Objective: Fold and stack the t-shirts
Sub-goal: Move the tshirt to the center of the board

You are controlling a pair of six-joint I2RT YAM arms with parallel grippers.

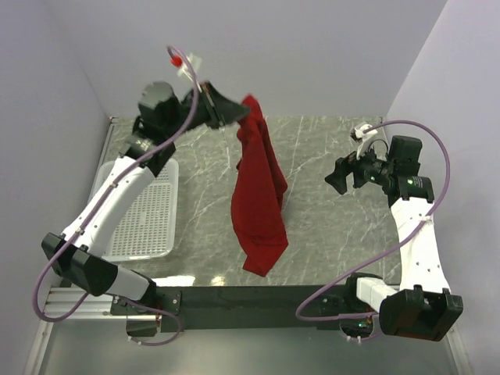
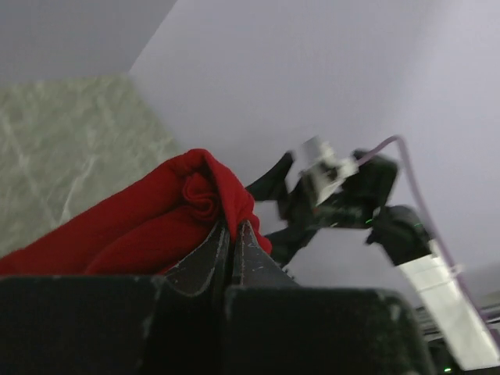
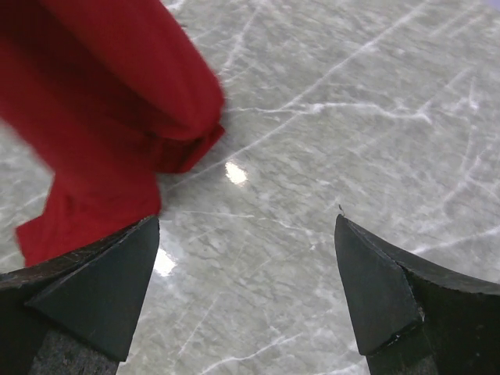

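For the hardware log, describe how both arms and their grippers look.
Both the left arm and right arm have white links, black joint housings and a looping lilac cable. The left gripper and right gripper are black; the fingers taper to blunt wedges. A green light glows on the right wrist.

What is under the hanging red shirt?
Only grey marble table shows around the shirt, which the left gripper pinches. The strip of table directly behind the cloth is hidden.

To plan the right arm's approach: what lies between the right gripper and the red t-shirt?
Nothing. Only bare marble table lies between the right gripper and the t-shirt, as the top view shows.
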